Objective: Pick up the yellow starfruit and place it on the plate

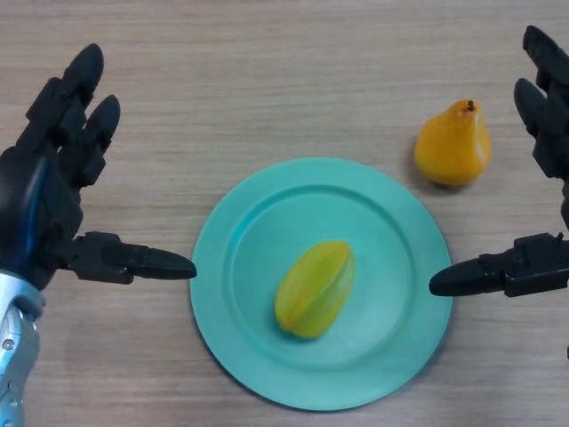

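**Starfruit sits on the plate**

Since the yellow starfruit (316, 288) lies on the green plate (391, 213), a bit toward 6 o'clock, the job looks done. Both hands, left hand (44, 191) at 9 o'clock and right hand (544, 262) at 3 o'clock, are spread wide and hold nothing. It looks light, smooth and ridged; holding its long sides seems best. An orange pear (452, 147) rests at 1 o'clock.

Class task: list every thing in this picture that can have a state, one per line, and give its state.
Starfruit: lying on the plate, held by neither hand.
Plate: flat on the table, holding only the starfruit.
Pear: on the table, off the plate.
Left hand: open, holding nothing.
Right hand: open, holding nothing.
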You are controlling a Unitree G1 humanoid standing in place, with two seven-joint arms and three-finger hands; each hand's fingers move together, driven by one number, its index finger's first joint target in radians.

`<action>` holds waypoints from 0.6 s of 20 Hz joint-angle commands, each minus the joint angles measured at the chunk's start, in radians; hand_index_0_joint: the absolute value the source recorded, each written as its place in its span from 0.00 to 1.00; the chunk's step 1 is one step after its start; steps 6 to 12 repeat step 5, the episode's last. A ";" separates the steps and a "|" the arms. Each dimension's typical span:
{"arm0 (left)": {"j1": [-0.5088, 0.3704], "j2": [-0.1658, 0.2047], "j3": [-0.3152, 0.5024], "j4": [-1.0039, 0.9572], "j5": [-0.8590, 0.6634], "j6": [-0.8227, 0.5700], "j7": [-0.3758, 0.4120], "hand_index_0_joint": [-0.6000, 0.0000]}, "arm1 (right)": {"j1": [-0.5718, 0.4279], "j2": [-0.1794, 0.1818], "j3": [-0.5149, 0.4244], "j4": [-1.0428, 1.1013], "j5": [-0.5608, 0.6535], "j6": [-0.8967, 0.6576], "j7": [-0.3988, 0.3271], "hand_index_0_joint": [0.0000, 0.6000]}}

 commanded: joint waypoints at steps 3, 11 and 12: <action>-0.026 0.024 0.050 -0.083 -0.045 -0.101 0.003 1.00 | -0.030 -0.023 -0.029 -0.033 0.039 -0.182 -0.050 0.00; -0.032 0.019 0.029 -0.084 -0.023 -0.106 0.016 1.00 | -0.032 -0.021 -0.027 -0.025 0.051 -0.190 -0.058 0.00; -0.032 0.019 0.029 -0.084 -0.023 -0.106 0.016 1.00 | -0.032 -0.021 -0.027 -0.025 0.051 -0.190 -0.058 0.00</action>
